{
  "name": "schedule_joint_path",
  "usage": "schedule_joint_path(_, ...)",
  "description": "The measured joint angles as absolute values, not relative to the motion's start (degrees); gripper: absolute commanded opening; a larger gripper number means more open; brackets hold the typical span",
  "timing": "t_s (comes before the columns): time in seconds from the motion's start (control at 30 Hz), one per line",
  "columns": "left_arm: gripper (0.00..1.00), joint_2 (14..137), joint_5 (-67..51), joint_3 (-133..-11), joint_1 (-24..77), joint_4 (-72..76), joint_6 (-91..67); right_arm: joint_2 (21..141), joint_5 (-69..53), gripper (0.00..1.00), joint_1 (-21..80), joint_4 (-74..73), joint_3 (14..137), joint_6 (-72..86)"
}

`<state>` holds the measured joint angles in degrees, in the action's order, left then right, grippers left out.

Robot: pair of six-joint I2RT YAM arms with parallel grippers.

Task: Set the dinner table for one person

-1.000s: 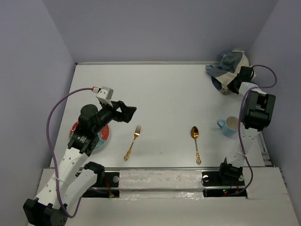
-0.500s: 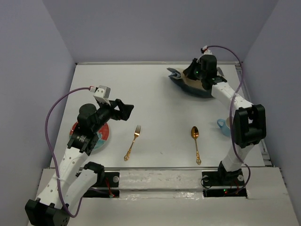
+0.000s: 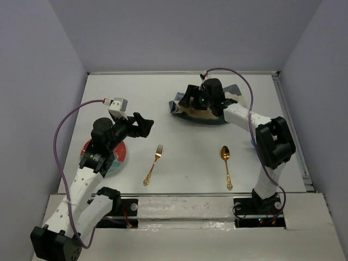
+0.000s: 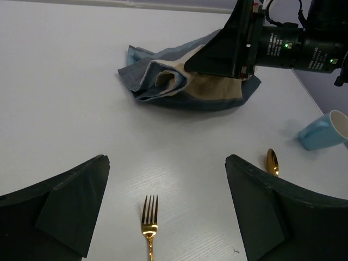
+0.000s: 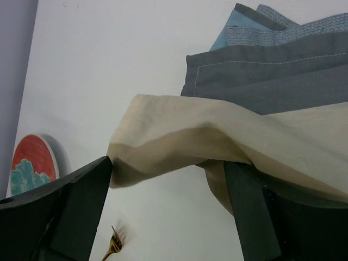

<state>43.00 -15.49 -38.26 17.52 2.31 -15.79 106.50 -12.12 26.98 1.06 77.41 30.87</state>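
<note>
The dinner table (image 3: 190,152) is a white top with a pale rim. A crumpled blue, grey and beige placemat (image 3: 209,111) lies at its far middle. My right gripper (image 3: 185,101) hovers at the cloth's left end, open, and a beige fold (image 5: 217,130) sags across the top of the gap and over the right finger. My left gripper (image 3: 144,124) stands open above bare table, with the gold fork (image 4: 149,217) just below it. A gold spoon (image 3: 226,163) lies to the right of the fork (image 3: 154,165).
A red plate with a teal pattern (image 3: 117,157) sits at the left, partly under my left arm. A light blue cup (image 4: 323,130) stands at the right, mostly hidden behind my right arm in the top view. Grey walls close in the table.
My right arm swung from the far right corner to the far middle, dragging the placemat along, and its jaws have opened. The left arm has barely moved.
</note>
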Motion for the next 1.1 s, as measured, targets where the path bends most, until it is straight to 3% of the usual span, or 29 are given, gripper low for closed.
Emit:
schedule_joint_path(0.2,0.99,46.78,-16.67,-38.26,17.85,2.57,-18.22,101.95,-10.04,0.85,26.59,-1.56,74.43,27.49)
schedule_joint_path(0.33,0.98,48.47,-15.64,-38.26,21.34,3.64,-20.71,92.92,-7.88,0.72,23.09,-3.46,70.35,25.69)
schedule_joint_path(0.37,0.97,49.19,-14.59,-38.26,23.16,4.27,-21.69,91.18,-7.22,0.66,21.61,-3.64,69.93,25.30)
schedule_joint_path(0.43,0.96,50.68,-12.88,-38.26,26.57,5.32,-23.59,88.38,-5.69,0.30,17.96,-4.03,69.56,24.56)
schedule_joint_path(0.47,0.92,51.75,-11.40,-38.24,29.17,6.24,-24.71,87.59,-5.21,0.21,15.31,-3.99,69.56,23.86)
schedule_joint_path(0.5,0.90,53.04,-10.04,-38.22,31.09,7.44,-25.85,87.37,-4.93,0.20,13.23,-4.01,69.58,23.59)
schedule_joint_path(0.63,0.84,60.18,-3.84,-38.26,39.33,12.10,-29.12,89.67,-3.86,0.22,6.63,-7.31,70.76,21.06)
schedule_joint_path(0.77,0.77,72.73,1.65,-39.94,44.84,16.86,-30.57,95.79,-3.03,0.42,5.93,-11.49,74.54,17.93)
schedule_joint_path(0.9,0.76,82.59,4.01,-43.18,45.04,18.31,-31.44,100.95,-3.16,0.55,4.80,-13.80,77.52,17.06)
schedule_joint_path(1.1,0.80,93.84,6.63,-51.77,46.09,20.69,-31.68,105.62,-2.17,0.55,0.99,-16.19,81.08,17.28)
